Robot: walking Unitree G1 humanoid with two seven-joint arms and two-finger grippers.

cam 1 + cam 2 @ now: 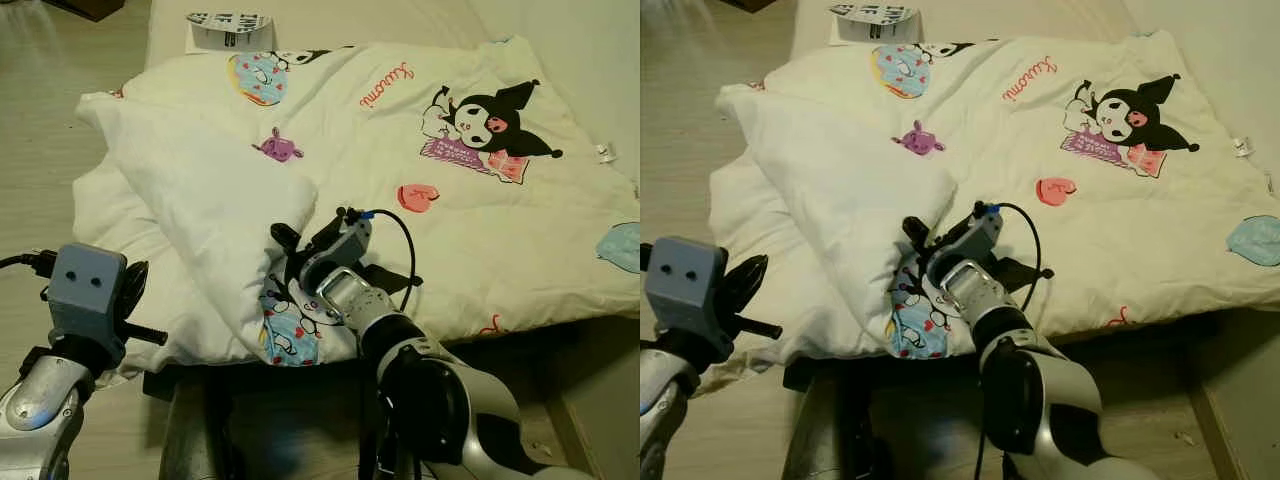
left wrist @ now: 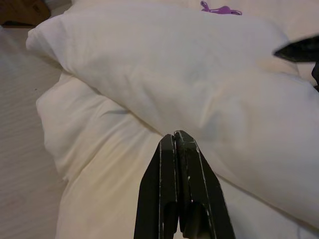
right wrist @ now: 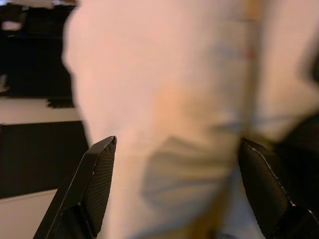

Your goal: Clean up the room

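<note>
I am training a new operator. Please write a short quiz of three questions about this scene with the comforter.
1. True or false: the left pincer is shut.
2. The right pincer has its fingers: A) shut on nothing, B) open around a fold of the comforter, C) around the box.
3. Which dark cartoon figure side is it printed on, the robot's left or right?

Key: 1 true; 2 B; 3 right.

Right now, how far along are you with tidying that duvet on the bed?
Done: one corner of the duvet is already folded over, white underside up. In hand: the right gripper is open around the folded edge near the front; the left gripper is shut, hovering beside the duvet's left side. Left: the duvet lies crooked and rumpled, and a printed box sits beyond it.
</note>
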